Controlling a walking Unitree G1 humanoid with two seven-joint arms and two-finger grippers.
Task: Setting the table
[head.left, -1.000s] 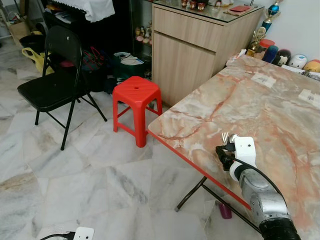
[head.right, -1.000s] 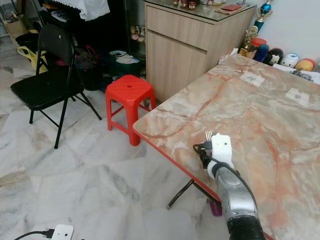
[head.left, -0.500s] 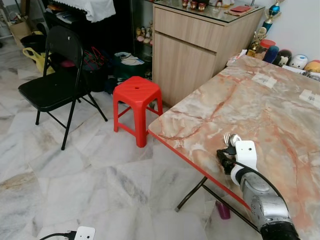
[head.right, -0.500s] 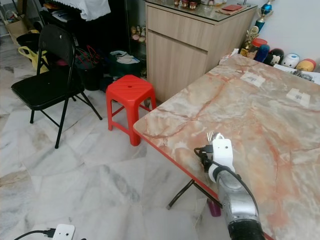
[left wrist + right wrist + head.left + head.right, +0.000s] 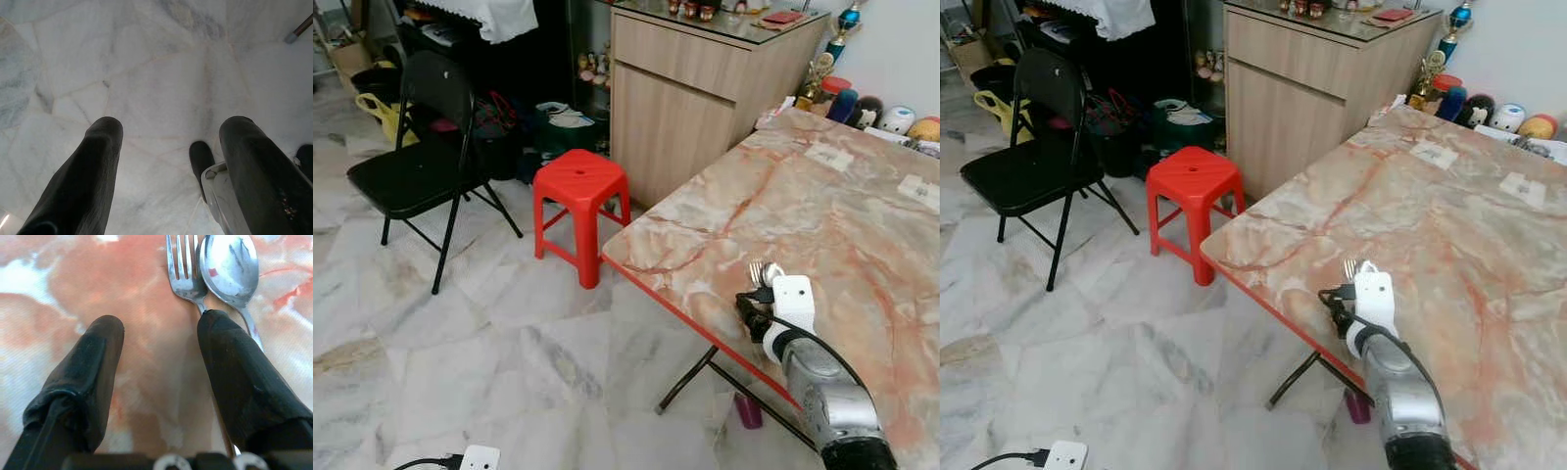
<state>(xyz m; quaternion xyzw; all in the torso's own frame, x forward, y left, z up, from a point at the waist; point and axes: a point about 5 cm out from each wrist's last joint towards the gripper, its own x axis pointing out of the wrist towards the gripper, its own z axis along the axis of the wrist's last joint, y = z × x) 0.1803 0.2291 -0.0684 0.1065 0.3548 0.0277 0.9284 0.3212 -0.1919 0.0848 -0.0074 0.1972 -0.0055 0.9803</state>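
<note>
The right gripper (image 5: 159,362) reaches low over the marble table (image 5: 822,215) near its red front edge, fingers spread wide and holding nothing. One fork (image 5: 183,271) and one spoon (image 5: 230,264) lie side by side on the table; one finger hides their handles. The left gripper (image 5: 168,161) hangs wide open over the floor.

On the pink-veined marble bench (image 5: 822,211), near its near-left edge, a steel fork (image 5: 182,271) lies just left of a steel spoon (image 5: 230,264). The right end effector (image 5: 159,333) sits just near of them. A red plastic stool (image 5: 579,186) stands left of the bench, a black folding chair (image 5: 416,162) farther left, a wooden cabinet (image 5: 695,93) beyond.
</note>
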